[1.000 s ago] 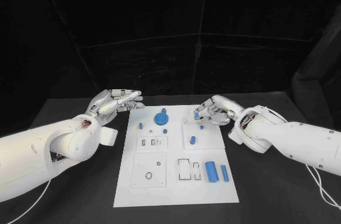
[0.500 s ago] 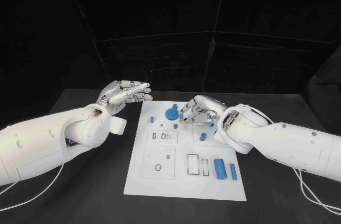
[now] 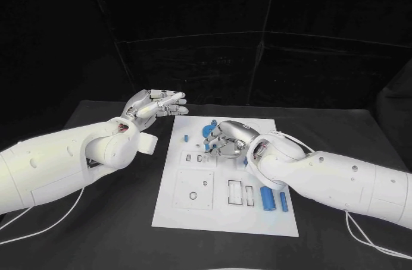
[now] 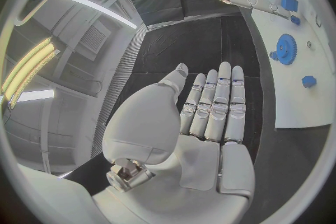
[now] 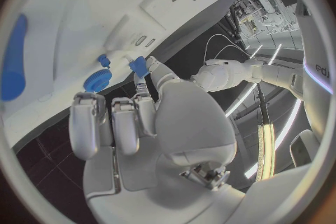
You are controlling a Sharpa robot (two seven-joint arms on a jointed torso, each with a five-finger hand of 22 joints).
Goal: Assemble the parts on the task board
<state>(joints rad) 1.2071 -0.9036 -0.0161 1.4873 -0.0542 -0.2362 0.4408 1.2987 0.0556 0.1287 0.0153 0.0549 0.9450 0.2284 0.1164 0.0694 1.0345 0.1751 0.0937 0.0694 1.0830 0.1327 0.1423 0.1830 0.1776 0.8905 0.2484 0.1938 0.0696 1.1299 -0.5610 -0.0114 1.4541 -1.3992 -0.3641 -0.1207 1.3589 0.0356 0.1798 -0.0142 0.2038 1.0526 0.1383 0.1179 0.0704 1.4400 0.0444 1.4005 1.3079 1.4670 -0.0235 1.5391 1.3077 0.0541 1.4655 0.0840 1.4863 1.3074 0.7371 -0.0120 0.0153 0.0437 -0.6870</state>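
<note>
While the right hand (image 3: 225, 140) pinches a small blue part (image 5: 138, 65) over the task board (image 3: 225, 219) near the blue gear (image 3: 209, 129), left hand (image 3: 159, 106) spread and idle, a tilted insertion could jam it.

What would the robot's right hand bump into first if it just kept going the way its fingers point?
Probably the blue gear on the task board: the right hand, pinching a small blue part, points toward it, though depth is unclear.
</note>
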